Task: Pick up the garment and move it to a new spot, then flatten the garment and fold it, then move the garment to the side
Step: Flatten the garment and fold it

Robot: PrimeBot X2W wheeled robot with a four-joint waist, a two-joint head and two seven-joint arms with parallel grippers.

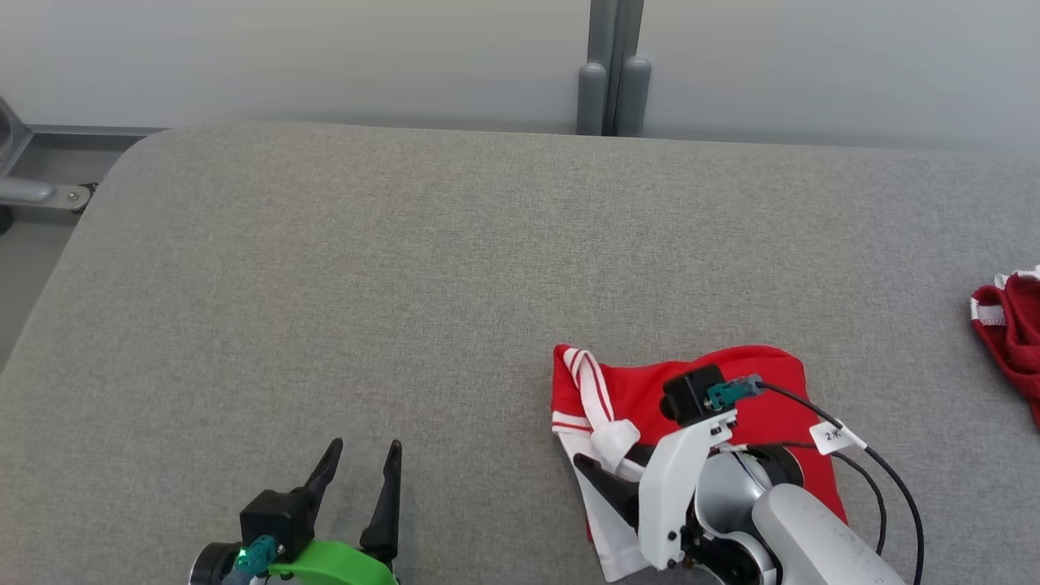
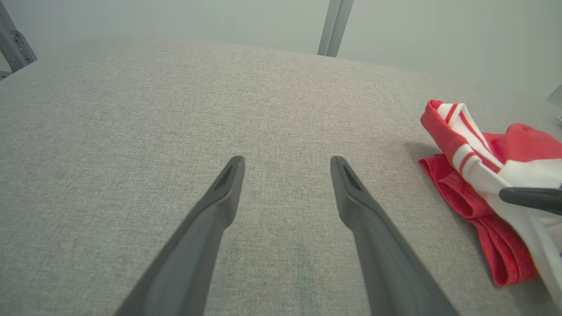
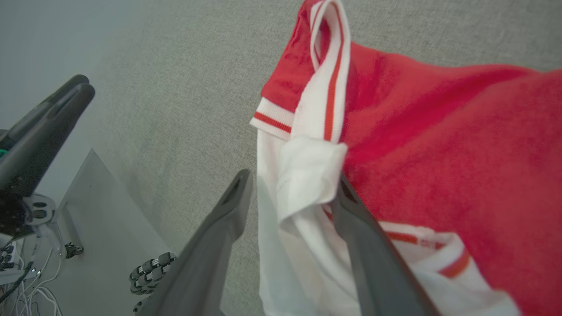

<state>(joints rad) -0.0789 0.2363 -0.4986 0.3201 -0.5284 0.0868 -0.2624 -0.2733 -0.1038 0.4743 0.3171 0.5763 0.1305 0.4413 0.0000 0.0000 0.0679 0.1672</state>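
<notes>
One grey padded table point(image 1: 406, 268) spans the head view. Lower right of centre on it lies the red-and-white garment point(image 1: 642, 390), bunched, with its white part close to the table's near edge. A second red cloth point(image 1: 1011, 333) sits well apart at the right edge. The right gripper point(image 3: 290, 176) has its fingers apart, a white fold loose between them and resting against one. The left gripper point(image 1: 366, 444), lower left, is spread wide over bare table. The likely trouble is that the fold snags that finger when the arm lifts, dragging the garment out of shape or over the edge.
</notes>
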